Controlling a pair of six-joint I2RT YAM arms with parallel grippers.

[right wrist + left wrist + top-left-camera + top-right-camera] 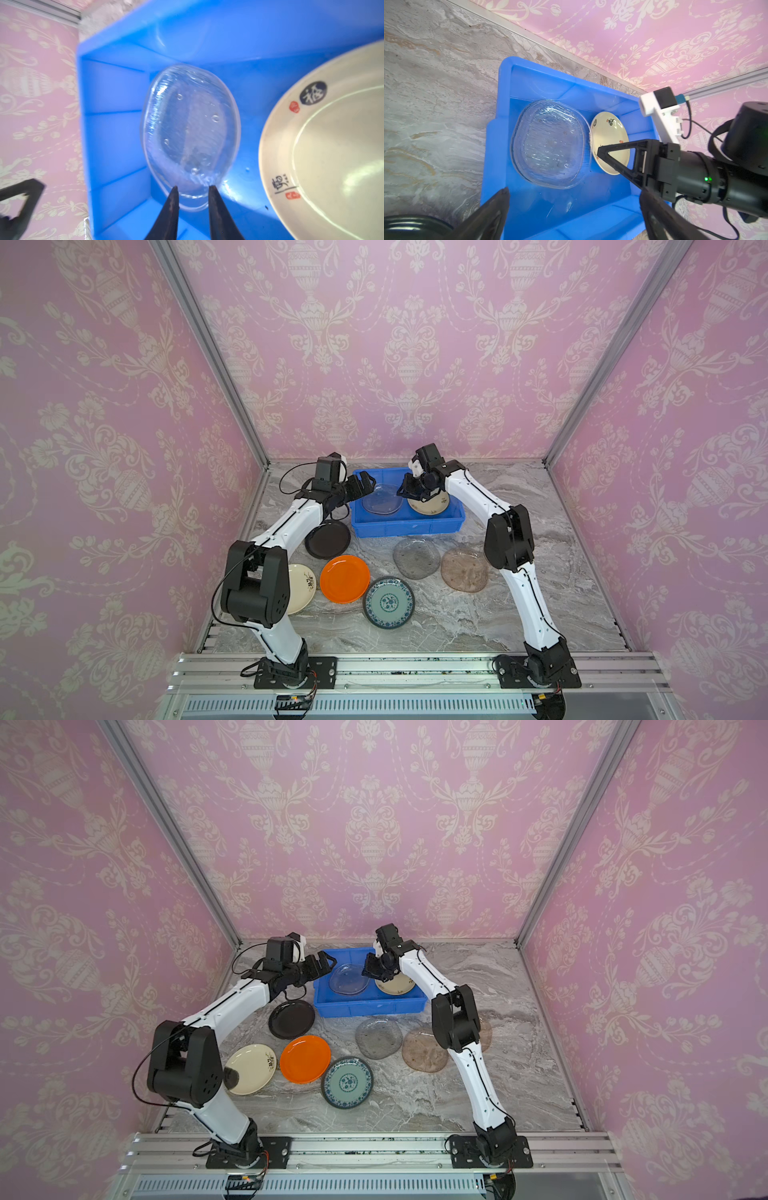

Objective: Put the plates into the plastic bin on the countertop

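On the marble-veined grey countertop (457, 614), a teal-and-white floral round plate (389, 602) and a black round plate (328, 540) await pickup. Beyond, a clear rounded-square glass plate (381, 499) lies in the bright blue plastic bin (407, 526) beside a cream round plate (428, 506). The right gripper (193, 187) hovers narrowly parted, apparently empty, at the glass rim. The left gripper (365, 484) gapes wide. Glass looks stiff, slick and breakable, so it is best pinched at the rim.

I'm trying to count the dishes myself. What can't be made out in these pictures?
Loose cream plate: left arm's elbow covers part, in both top views.
Brownish glass plate: right arm's elbow covers its edge in a top view.
Lettered cream plate in the bin: cut off by the right wrist view's edge; right pincer covers part in both top views.
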